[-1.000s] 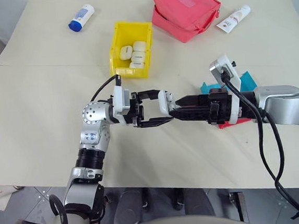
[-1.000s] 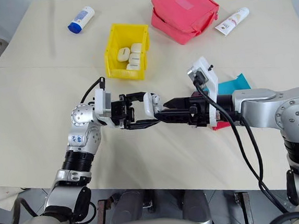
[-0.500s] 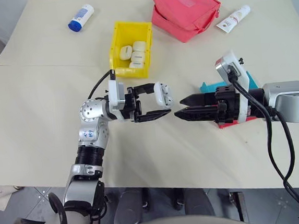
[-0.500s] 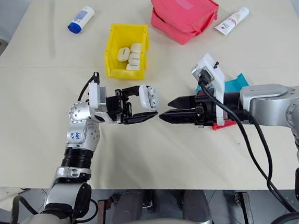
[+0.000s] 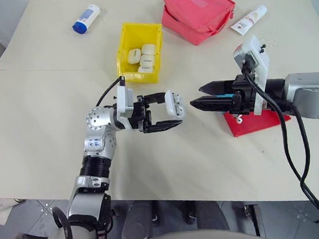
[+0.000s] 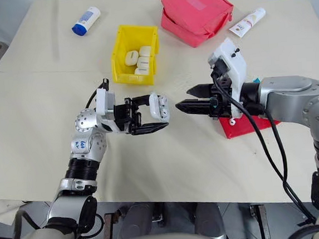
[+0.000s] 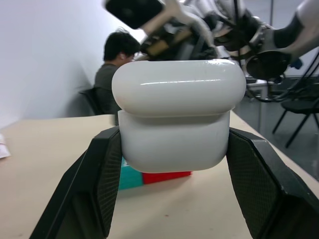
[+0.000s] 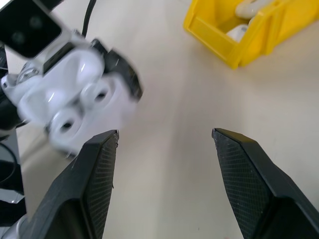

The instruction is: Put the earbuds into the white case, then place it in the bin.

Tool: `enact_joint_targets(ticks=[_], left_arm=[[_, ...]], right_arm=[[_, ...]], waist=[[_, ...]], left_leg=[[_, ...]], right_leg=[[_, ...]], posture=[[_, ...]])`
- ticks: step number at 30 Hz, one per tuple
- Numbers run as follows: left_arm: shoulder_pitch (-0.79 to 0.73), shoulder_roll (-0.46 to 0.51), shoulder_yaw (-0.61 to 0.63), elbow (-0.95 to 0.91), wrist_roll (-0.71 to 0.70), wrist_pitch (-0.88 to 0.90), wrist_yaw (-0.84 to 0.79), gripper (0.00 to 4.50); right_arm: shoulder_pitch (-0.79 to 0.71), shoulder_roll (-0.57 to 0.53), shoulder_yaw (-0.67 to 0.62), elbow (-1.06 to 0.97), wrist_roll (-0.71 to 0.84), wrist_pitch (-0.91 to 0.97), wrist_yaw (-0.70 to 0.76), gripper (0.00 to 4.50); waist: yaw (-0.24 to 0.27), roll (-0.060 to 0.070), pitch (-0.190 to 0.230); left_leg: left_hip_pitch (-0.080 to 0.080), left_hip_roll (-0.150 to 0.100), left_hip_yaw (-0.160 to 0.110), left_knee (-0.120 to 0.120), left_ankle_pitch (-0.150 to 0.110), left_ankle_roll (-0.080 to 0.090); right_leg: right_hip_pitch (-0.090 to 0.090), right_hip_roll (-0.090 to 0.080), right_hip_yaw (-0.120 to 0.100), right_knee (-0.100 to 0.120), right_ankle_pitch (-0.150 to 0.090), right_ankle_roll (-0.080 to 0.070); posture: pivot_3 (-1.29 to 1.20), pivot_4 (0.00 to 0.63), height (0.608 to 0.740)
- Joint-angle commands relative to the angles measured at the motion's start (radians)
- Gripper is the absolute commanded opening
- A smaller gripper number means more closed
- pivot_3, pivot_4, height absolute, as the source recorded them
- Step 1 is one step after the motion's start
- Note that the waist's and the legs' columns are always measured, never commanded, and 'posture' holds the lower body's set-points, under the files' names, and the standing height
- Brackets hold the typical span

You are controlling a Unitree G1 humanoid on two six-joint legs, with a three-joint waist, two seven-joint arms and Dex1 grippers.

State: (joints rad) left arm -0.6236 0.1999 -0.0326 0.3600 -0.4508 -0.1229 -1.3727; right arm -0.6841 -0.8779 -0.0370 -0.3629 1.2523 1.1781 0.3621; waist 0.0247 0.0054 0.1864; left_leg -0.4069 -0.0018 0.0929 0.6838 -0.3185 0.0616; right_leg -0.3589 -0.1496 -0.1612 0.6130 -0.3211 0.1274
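Observation:
My left gripper [image 5: 173, 111] is shut on the white case [image 5: 175, 102] and holds it above the table's middle. In the left wrist view the case [image 7: 174, 119] sits between the two black fingers with its lid on top. My right gripper [image 5: 196, 95] hangs open just right of the case, a small gap away, with nothing between its fingers [image 8: 97, 169]. From the right wrist the case [image 8: 75, 107] is blurred and shows two round sockets; I cannot tell whether earbuds sit in them. The yellow bin [image 5: 125, 44] stands beyond the left gripper and holds several white cases.
A red tray [image 5: 254, 119] lies under my right arm. A red pouch [image 5: 197, 11] and a white tube [image 5: 248, 20] are at the far right, and a white-and-blue bottle [image 5: 86, 18] at the far left. A person [image 7: 117, 64] sits in the background.
My right gripper has drawn back from the case, where its fingertips met it a second ago, and has risen toward the right. The left gripper still holds the case in about the same place.

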Motion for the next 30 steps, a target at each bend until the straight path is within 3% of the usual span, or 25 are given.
enact_joint_targets(ticks=[1, 9, 12, 19, 20, 30], left_arm=[[0.0, -0.002, -0.004, -0.052, -0.027, 0.009, -0.005, 2.77], [0.027, 0.037, -0.019, -0.093, -0.02, 0.065, -0.014, 2.77], [0.008, 0.064, -0.034, -0.09, 0.011, 0.068, 0.002, 2.77], [-0.079, 0.108, -0.071, -0.03, 0.144, 0.027, 0.085, 2.77], [-0.088, 0.112, -0.077, -0.026, 0.161, 0.031, 0.1, 2.77], [-0.135, 0.134, -0.095, -0.013, 0.181, 0.006, 0.083, 2.77]], right_arm=[[-0.031, 0.028, -0.006, -0.003, -0.043, -0.015, 0.025, 3.14], [-0.079, 0.053, -0.002, -0.024, -0.152, -0.022, 0.077, 3.14], [-0.101, 0.035, 0.024, -0.077, -0.191, -0.017, 0.116, 2.57], [-0.232, 0.114, 0.116, -0.187, -0.202, 0.025, 0.112, 0.15], [-0.243, 0.127, 0.126, -0.193, -0.205, 0.031, 0.108, 0.03], [-0.281, 0.183, 0.304, -0.176, -0.397, 0.025, 0.12, 0.03]], waist=[[0.0, 0.0, 0.0], [-0.002, 0.0, 0.0], [-0.001, 0.0, 0.0], [-0.003, 0.0, 0.0], [-0.002, 0.0, 0.0], [-0.002, 0.0, 0.0]], left_leg=[[0.0, 0.0, 0.0, 0.0, 0.0, 0.0], [0.0, 0.0, 0.0, 0.0, 0.0, 0.0], [0.0, 0.0, 0.0, 0.0, 0.0, 0.0], [0.0, 0.0, 0.0, 0.0, 0.0, 0.0], [0.0, 0.0, 0.0, 0.0, 0.0, 0.0], [0.0, -0.001, 0.0, 0.0, 0.0, 0.0]], right_leg=[[0.0, 0.0, 0.0, 0.0, 0.0, 0.0], [0.0, 0.0, 0.0, 0.0, 0.0, 0.0], [0.0, 0.0, 0.0, 0.0, 0.0, 0.0], [-0.001, 0.0, 0.0, 0.001, 0.0, 0.0], [-0.001, 0.0, 0.0, 0.001, 0.0, 0.0], [-0.002, 0.0, 0.0, 0.004, 0.0, 0.0]], posture=[[0.0, 0.15, 0.74], [0.0, 0.15, 0.74], [0.0, 0.15, 0.74], [0.0, 0.15, 0.74], [0.0, 0.15, 0.74], [0.0, 0.15, 0.74]])
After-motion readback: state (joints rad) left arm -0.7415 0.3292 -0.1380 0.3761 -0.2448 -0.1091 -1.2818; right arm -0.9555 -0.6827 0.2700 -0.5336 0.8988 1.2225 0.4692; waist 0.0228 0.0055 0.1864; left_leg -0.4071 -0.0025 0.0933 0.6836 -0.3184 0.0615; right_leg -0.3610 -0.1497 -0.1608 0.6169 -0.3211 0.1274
